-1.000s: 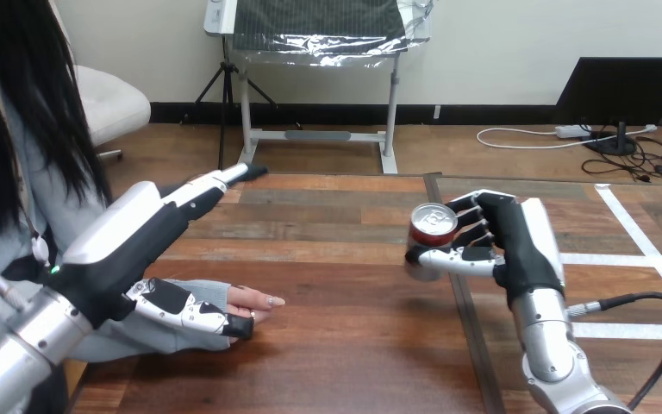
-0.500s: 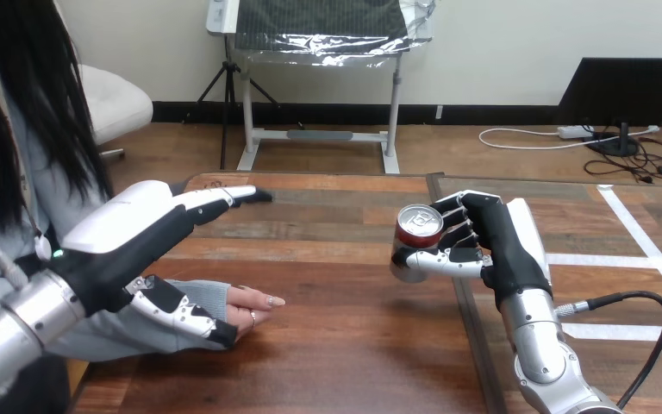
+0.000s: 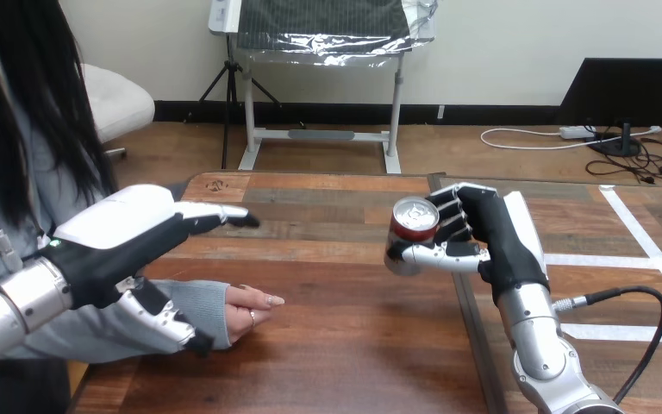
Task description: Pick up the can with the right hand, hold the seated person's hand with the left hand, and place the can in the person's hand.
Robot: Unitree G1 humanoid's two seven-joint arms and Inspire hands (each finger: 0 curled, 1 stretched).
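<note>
Can [image 3: 410, 226] sits upright in my right hand [image 3: 493, 237], top showing, with the fingers [image 3: 457, 220] wrapped round its far side and the thumb laid across its near side. That palm faces my left, the forearm rises from below, and the can is held up off the desk [image 3: 345, 332]. My left hand [image 3: 125, 233] is spread wide. Its fingers [image 3: 211, 214] reach straight out, nearly level, and its thumb hangs down in front of the person's grey sleeve [image 3: 194, 302]. Whether the thumb touches the sleeve I cannot tell. The person's hand [image 3: 248, 310] lies with its nails showing on the desk under those straight fingers, just past my thumb tip and well apart from the can.
</note>
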